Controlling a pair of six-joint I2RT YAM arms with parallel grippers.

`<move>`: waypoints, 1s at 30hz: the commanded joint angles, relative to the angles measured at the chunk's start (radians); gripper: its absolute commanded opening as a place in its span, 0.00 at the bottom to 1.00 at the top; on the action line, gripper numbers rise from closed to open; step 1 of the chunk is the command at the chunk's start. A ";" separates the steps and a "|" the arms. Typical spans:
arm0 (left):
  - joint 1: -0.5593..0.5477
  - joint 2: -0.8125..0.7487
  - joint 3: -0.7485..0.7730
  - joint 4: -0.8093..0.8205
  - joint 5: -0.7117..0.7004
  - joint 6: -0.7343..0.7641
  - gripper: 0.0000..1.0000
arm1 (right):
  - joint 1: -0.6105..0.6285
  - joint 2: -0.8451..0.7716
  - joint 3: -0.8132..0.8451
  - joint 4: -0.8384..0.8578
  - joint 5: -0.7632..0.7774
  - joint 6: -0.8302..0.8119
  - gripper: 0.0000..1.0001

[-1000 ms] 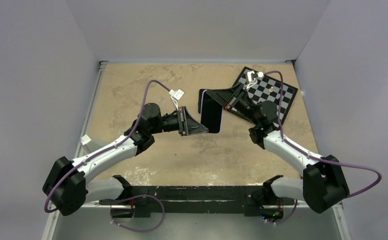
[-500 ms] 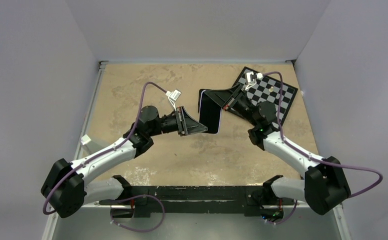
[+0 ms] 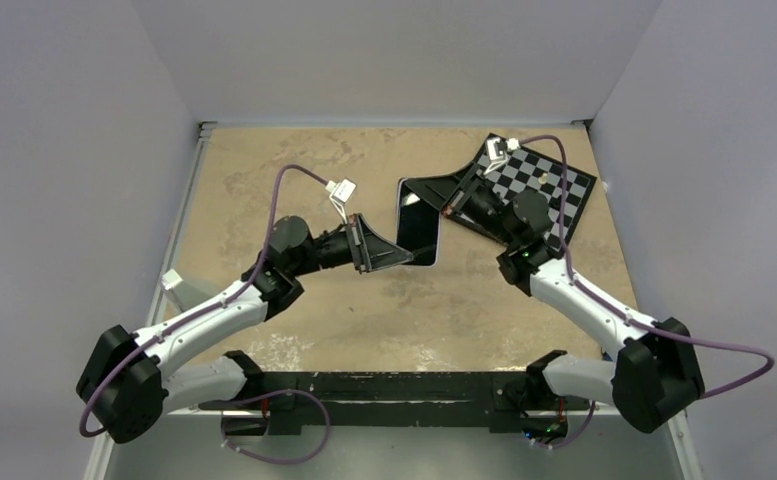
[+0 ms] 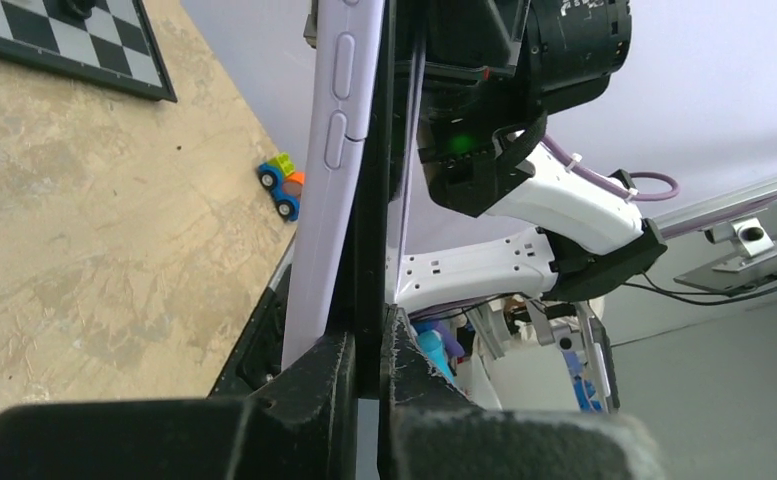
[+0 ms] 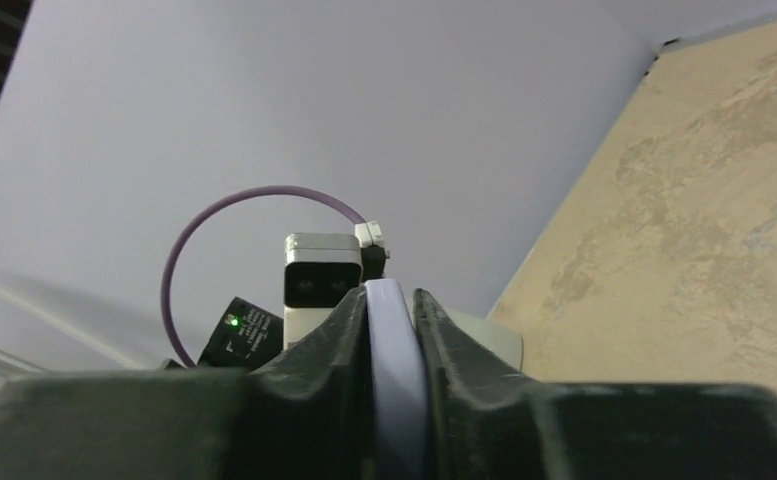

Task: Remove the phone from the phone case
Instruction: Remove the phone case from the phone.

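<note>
Holding the phone [image 3: 422, 228] and the phone case [image 4: 336, 150] aloft over the middle of the table [image 3: 284, 170], well clear of the surface, between the two arms. Pinched at one end by the left gripper [image 4: 367, 345], with both fingers pressed onto the black slab itself and the lavender shell running just beside the left finger, not clearly inside the grip. Pinched at the opposite end by the right gripper [image 5: 392, 300], with fingers loosening around the rounded lavender edge. Seen from the left wrist as a pale strip with two long side buttons, lying against the dark body along most of its length; impossible to say whether parted anywhere. Seen from above as a dark screen with a thin light rim along the right and near edges. Flanked at the far right corner by a chessboard [image 3: 554, 185], flat on the table and partly covered by the right arm. Joined in the left wrist view by a small toy car [image 4: 284, 187] near the table's edge.
</note>
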 commanded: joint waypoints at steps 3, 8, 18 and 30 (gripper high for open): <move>0.027 -0.042 0.071 0.201 -0.284 0.037 0.00 | 0.103 -0.070 0.105 -0.534 -0.244 -0.300 0.56; 0.027 -0.097 0.072 0.113 -0.310 0.095 0.00 | 0.100 -0.179 0.012 -0.562 -0.244 -0.348 0.73; 0.027 -0.108 0.084 0.065 -0.225 0.072 0.00 | 0.034 -0.316 -0.102 -0.420 -0.225 -0.296 0.71; 0.027 -0.110 0.067 0.079 -0.074 0.035 0.00 | -0.042 -0.248 -0.019 -0.335 -0.359 -0.337 0.44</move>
